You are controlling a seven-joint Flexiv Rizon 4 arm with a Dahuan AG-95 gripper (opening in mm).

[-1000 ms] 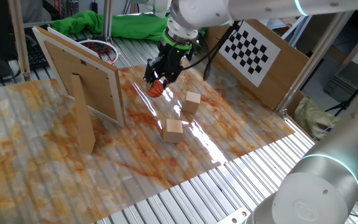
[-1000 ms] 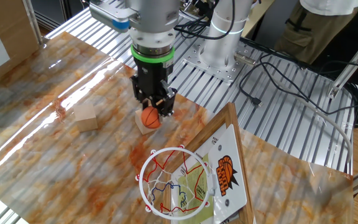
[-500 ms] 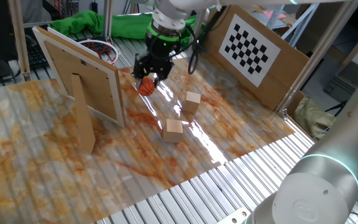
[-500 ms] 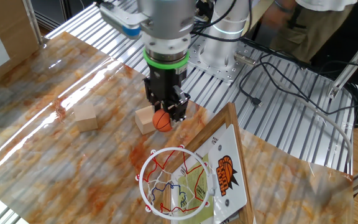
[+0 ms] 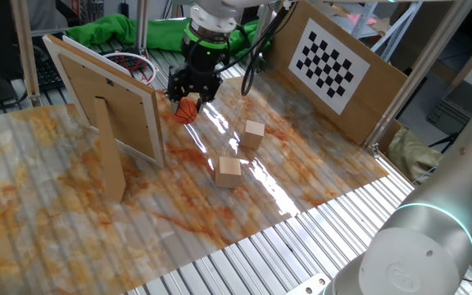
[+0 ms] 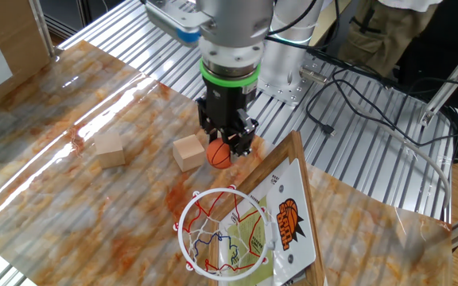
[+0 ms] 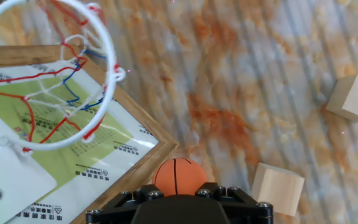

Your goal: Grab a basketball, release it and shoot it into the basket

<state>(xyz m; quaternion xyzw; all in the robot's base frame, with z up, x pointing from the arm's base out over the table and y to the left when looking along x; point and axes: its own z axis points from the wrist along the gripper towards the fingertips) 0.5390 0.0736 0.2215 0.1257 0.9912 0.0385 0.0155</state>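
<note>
Right at the bottom edge of the hand view, the gripper (image 7: 178,194) is clamped on the basketball (image 7: 179,176), the orange ball peeking out between the dark fingers, carried clear of the table so it can be dropped from above. Just beyond it, at lower right, sits a tan wooden cube (image 7: 278,188), with a second cube (image 7: 355,98) farther out at the right edge; both look off the line to the target, I'd say. Up in the upper left hangs the basket (image 7: 53,74), its white ring and red, white and blue netting jutting from the wood-framed backboard panel (image 7: 143,151), whose corner lies between ball and hoop. In the other fixed view the ball hovers near the panel's top edge, apart from the ring, so the release likely needs more travel over the rim.
</note>
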